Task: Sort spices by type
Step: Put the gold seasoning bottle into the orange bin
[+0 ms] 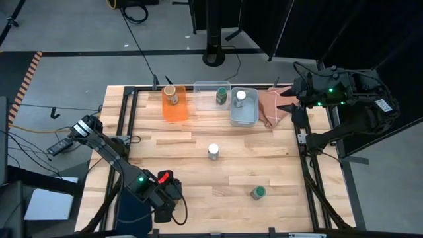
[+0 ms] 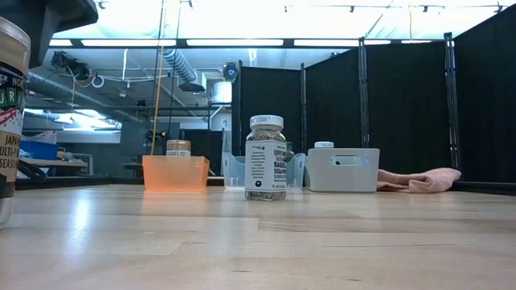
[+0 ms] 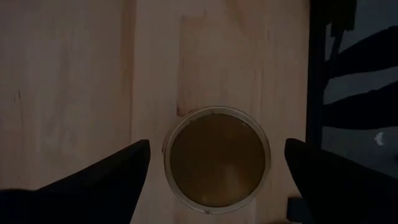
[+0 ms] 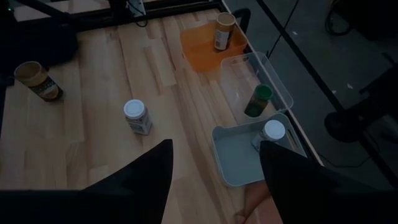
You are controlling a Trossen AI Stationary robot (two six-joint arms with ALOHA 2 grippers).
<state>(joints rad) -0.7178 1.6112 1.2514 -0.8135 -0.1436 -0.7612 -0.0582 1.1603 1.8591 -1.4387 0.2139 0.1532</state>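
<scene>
A tan-lidded jar [image 3: 217,158] stands upright on the table's near left part, also seen in the right wrist view [image 4: 37,81] and at the low view's left edge [image 2: 12,121]. My left gripper [image 3: 217,146] is open and hangs above it [image 1: 170,190], a finger on either side and clear of it. A white-lidded jar [image 1: 213,151] stands mid-table and a green-lidded jar [image 1: 258,192] near the near edge. Three more jars stand in the bins: tan [image 1: 172,94], green [image 1: 222,96], white [image 1: 240,97]. My right gripper [image 4: 216,144] is open and waits over the far right corner [image 1: 299,92].
An orange bin [image 1: 174,106], a clear bin [image 1: 206,92] and a pale-blue bin [image 1: 243,114] line the far edge. A pink cloth [image 1: 272,106] lies to their right. A dark frame rail [image 1: 129,125] runs along the table's left side. Bare wood lies between the loose jars.
</scene>
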